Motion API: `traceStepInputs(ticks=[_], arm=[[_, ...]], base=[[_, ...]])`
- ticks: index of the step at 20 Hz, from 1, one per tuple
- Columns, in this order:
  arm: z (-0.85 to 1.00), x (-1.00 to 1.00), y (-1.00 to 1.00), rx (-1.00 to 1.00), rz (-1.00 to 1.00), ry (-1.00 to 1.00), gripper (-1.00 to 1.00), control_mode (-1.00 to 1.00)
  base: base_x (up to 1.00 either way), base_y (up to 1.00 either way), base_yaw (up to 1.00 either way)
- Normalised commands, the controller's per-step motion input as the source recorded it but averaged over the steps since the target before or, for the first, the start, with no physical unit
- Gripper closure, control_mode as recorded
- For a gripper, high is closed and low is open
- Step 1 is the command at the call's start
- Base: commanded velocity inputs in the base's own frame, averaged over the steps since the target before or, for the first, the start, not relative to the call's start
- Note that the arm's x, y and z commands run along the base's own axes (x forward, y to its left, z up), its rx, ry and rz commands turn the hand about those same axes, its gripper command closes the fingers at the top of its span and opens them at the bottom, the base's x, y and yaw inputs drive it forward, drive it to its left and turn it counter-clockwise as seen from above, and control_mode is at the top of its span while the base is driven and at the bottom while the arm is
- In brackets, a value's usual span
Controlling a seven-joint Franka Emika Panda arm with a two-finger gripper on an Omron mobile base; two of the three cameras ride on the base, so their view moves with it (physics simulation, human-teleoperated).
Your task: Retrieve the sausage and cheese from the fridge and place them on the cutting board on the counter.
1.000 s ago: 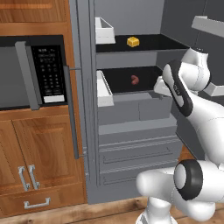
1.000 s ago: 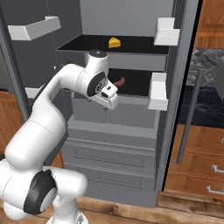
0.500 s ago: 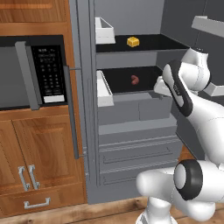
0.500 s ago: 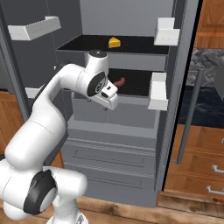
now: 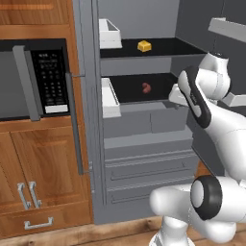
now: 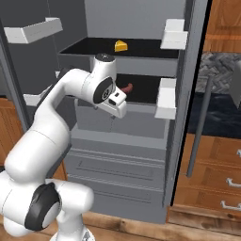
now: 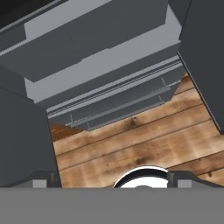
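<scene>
Fridge (image 5: 144, 144) open: cheese (image 5: 144, 46) on upper shelf, sausage (image 5: 146, 88) below. Microwave (image 5: 50, 81) keypad unreadable. Hand view: drawers, wood floor (image 7: 144, 144). Gripper spread can't be told.

Simulated kitchen, open steel fridge (image 5: 144, 144), built-in microwave (image 5: 33, 79), wooden cabinets (image 5: 43, 178), dark marbled counter (image 6: 221, 106)

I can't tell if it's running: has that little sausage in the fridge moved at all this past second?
No. The sausage lies at the same spot on its black shelf, below the cheese.
</scene>
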Motion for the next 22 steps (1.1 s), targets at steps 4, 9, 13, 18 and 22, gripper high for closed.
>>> traceStepInputs(ticks=[4, 9, 13, 18, 22], arm=[[0.0, 0.0, 0.0, 0.0, 0.0, 0.0, -1.0, 1.0], [0.0, 0.0, 0.0, 0.0, 0.0, 0.0, -1.0, 1.0], [0.0, 0.0, 0.0, 0.0, 0.0, 0.0, -1.0, 1.0], [0.0, 0.0, 0.0, 0.0, 0.0, 0.0, -1.0, 1.0], [0.0, 0.0, 0.0, 0.0, 0.0, 0.0, -1.0, 1.0]], base=[[0.03, -0.37, 0.03], [0.19, -0.19, 0.01], [0.42, -0.03, 0.0], [0.44, 0.0, 0.0], [0.5, -0.07, 0.0]])
